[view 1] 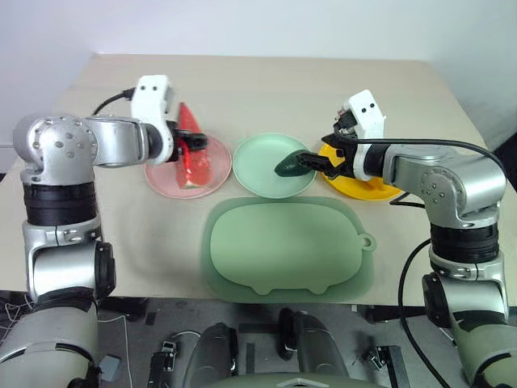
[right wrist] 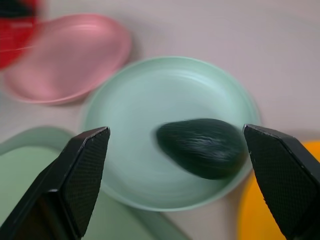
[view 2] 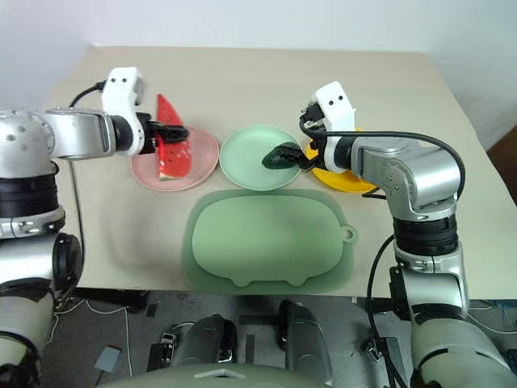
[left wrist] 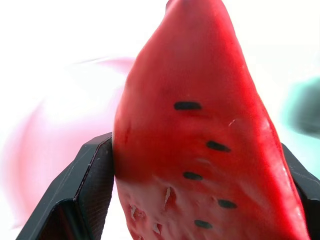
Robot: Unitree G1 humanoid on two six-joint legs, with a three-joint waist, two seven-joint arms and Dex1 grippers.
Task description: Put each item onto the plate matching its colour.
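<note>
On beige table (view 1: 266,89), sage tray (view 1: 287,246), white wall (view 1: 242,24)

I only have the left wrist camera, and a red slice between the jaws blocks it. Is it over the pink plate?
Observer: Yes. The red toy watermelon wedge with green rind stands upright over the pale pink round plastic plate.
Operator: Where's the avocado?
Observer: The dark green toy avocado lies on the mint green round plate, near its edge toward the bright yellow plate.
Operator: Is the right gripper holding it?
Observer: No. The right gripper has its jaws open, either side of the avocado, not touching.
</note>
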